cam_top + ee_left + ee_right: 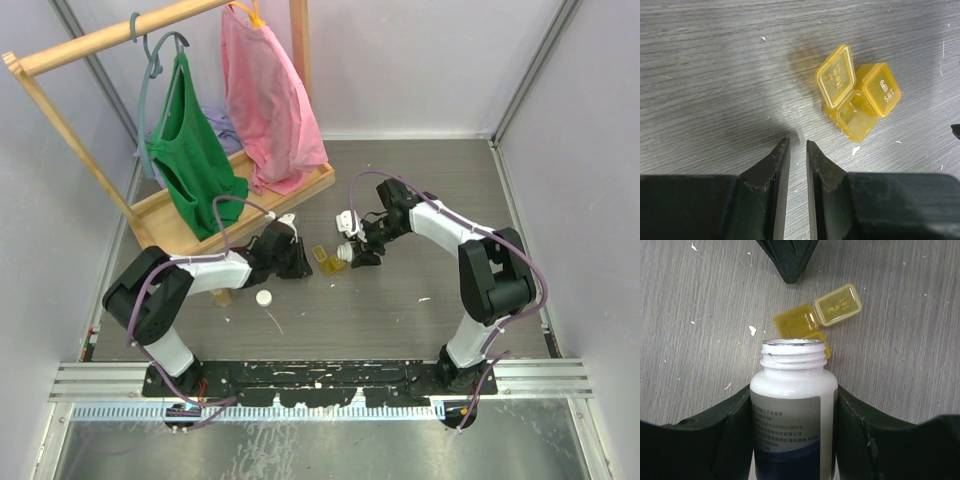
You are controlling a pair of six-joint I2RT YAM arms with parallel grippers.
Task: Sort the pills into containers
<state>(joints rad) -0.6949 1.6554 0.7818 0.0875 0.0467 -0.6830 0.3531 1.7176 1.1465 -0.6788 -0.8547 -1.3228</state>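
The yellow two-cell pill box [325,260] lies on the grey table between my grippers. In the left wrist view one lid [835,77] stands open over its cell [855,116]; the other cell is closed by a lid marked 6 SAT [881,90]. My right gripper [792,390] is shut on an uncapped white bottle [792,405], also seen from above [345,252], tipped with its mouth still short of the open cell [795,322]. My left gripper [797,145] is empty just left of the box, its jaws a narrow slit apart. No pills show.
A white bottle cap [264,297] and a small yellowish object [222,297] lie near my left arm. A wooden clothes rack [240,205] with green and pink garments stands at the back left. White specks [856,150] dot the table.
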